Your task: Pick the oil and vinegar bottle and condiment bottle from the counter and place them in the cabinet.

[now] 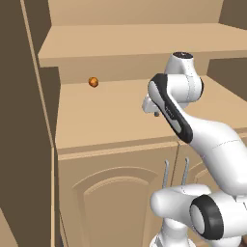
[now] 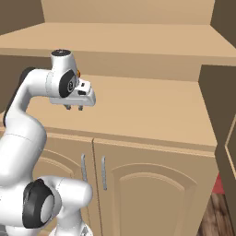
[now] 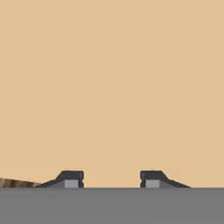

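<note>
- The cabinet (image 1: 107,118) stands straight ahead in both base views, a light-tan wooden unit with open shelves over two arched-panel doors (image 2: 159,193).
- Both doors are closed, and their two metal handles (image 2: 93,170) sit side by side at the seam where they meet.
- The lower shelf (image 2: 152,108) is a broad flat board. A small orange round thing (image 1: 93,82) rests on it, far back and toward the left, close to the rear wall (too small to tell what it is).
- The upper shelf (image 1: 125,43) runs across above it, and what shows of its top is bare wood.
- The end effector (image 2: 74,108) hangs above the lower shelf's front half, pointing down and well clear of the orange thing.
- In the hand view the end effector (image 3: 111,179) is released: its two dark fingertips (image 3: 70,178) stand apart with plain tan shelf between them and nothing in the grip.
- A sliver of wood-grain floor (image 3: 13,183) shows at the lower left of the hand view.
</note>
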Motion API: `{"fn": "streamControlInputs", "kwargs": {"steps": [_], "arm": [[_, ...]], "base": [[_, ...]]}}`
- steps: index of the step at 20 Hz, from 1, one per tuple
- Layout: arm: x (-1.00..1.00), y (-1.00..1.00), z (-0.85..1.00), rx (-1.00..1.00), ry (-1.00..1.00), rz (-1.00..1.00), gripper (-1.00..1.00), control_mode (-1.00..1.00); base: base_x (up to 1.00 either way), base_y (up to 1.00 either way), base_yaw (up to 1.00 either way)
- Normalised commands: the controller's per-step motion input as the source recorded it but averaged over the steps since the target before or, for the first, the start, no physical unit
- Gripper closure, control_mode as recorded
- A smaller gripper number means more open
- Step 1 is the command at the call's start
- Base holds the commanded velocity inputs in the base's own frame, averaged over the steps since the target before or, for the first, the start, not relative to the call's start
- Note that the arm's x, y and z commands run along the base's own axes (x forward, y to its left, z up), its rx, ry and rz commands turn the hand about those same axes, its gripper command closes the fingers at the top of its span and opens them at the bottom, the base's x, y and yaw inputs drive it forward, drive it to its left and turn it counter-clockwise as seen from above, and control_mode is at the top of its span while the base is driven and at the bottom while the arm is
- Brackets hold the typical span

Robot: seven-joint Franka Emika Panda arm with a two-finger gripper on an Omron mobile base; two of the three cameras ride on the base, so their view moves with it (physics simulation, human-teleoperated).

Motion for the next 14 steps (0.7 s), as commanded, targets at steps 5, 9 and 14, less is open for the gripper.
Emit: {"fn": "streamControlInputs", "kwargs": {"steps": [5,9,14], "arm": [[-0.30,0.01,-0.12,-0.08,-0.05,0.01,-1.00,-1.00],[-0.82,-0.05,0.11,0.03,-0.27,0.01,-1.00,-1.00],[-0.83,-0.07,0.21,0.08,-0.32,0.02,-1.00,-1.00]], "base": [[0.00,0.00,0.00],[0.00,0.00,0.00],[0.00,0.00,0.00]]}}
